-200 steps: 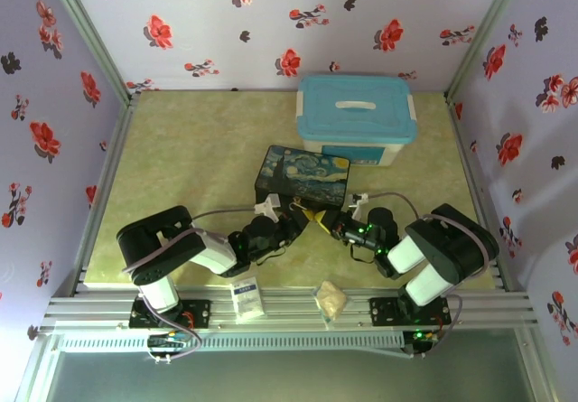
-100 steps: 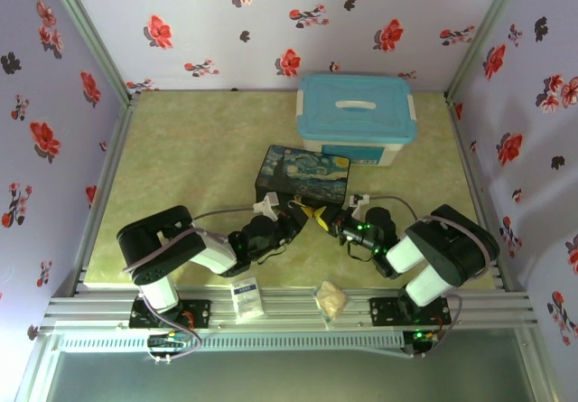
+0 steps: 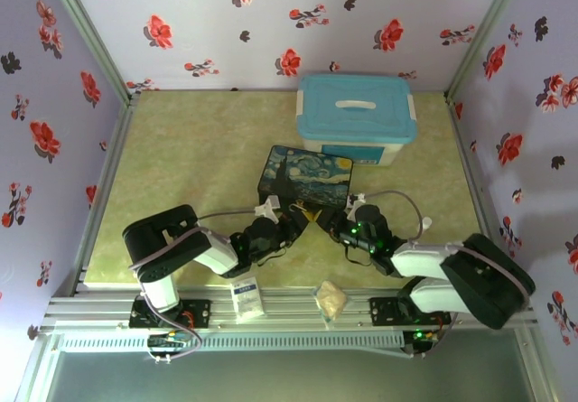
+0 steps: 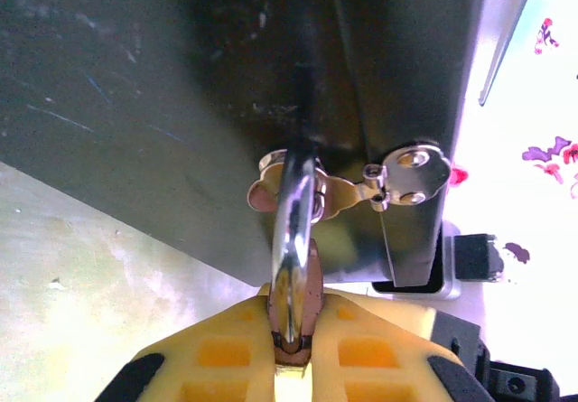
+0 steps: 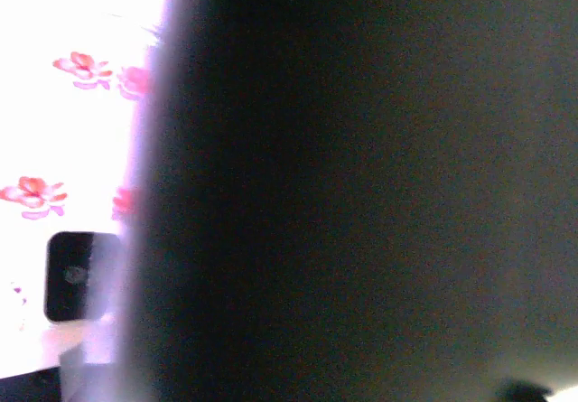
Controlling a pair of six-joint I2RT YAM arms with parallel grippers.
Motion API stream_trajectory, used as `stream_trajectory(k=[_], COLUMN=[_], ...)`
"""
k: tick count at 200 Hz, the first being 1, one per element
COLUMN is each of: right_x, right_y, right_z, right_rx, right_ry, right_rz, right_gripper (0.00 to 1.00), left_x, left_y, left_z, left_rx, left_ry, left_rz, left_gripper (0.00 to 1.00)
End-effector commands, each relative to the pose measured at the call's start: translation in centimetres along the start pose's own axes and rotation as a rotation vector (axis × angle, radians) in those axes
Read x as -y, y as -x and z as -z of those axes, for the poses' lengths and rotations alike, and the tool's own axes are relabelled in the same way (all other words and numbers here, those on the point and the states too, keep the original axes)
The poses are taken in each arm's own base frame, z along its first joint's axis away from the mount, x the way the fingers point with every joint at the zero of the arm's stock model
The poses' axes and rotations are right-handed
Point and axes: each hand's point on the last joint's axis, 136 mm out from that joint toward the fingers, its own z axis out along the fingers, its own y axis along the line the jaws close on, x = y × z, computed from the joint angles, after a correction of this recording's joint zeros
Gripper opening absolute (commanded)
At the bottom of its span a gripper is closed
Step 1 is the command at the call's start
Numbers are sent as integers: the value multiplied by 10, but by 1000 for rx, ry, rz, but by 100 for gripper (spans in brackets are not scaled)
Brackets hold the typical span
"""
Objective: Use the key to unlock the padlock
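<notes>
In the left wrist view the padlock point(image 4: 294, 325) stands edge-on between my yellow fingers point(image 4: 226, 348). Its silver shackle point(image 4: 291, 230) rises through the brass hasp point(image 4: 343, 190) on the front of the dark starry-night box point(image 3: 304, 174). My left gripper point(image 4: 291, 352) is shut on the padlock body. From above, the left gripper point(image 3: 293, 221) and the right gripper point(image 3: 327, 225) meet tip to tip at the box's near edge. The right wrist view is pressed close to a dark blurred surface, so its fingers are hidden. I cannot make out the key.
A white bin with a blue lid point(image 3: 356, 117) stands behind the box. A small white packet point(image 3: 245, 296) and a beige lump point(image 3: 330, 300) lie on the near rail. Flowered walls close in the table point(image 3: 190, 149) on three sides.
The right arm's elbow has swung out to the right and dropped lower, while its wrist stays by the box. The left gripper keeps its hold on the padlock.
</notes>
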Motion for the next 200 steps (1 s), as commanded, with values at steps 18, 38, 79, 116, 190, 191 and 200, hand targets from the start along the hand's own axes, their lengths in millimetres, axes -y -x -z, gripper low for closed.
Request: stream_trajectory(k=[18, 38, 79, 116, 190, 191, 200], right_x=[28, 36, 26, 0, -4, -4, -3], right_y=[-15, -11, -15, -29, -37, -37, -33], right_z=[35, 50, 45, 38, 17, 16, 14], right_rx=[-78, -64, -98, -48, -15, -12, 16], right_ry=[-260, -318, -291, -219, -301, -304, -327], right_rz=[269, 356, 534, 955, 1482, 1484, 1497], right_gripper=[42, 49, 46, 46, 46, 46, 46], left_x=[19, 5, -10, -21, -18, -18, -18], left_y=[-12, -14, -16, -16, -17, -17, -17], left_z=[6, 6, 7, 10, 20, 20, 21], left_rx=[-47, -52, -57, -95, -130, -130, -129], left_ry=[-82, -41, 19, 87, 94, 94, 94], left_rz=[18, 20, -1, -42, -63, -63, -65], left_gripper=[0, 0, 0, 0, 0, 0, 0])
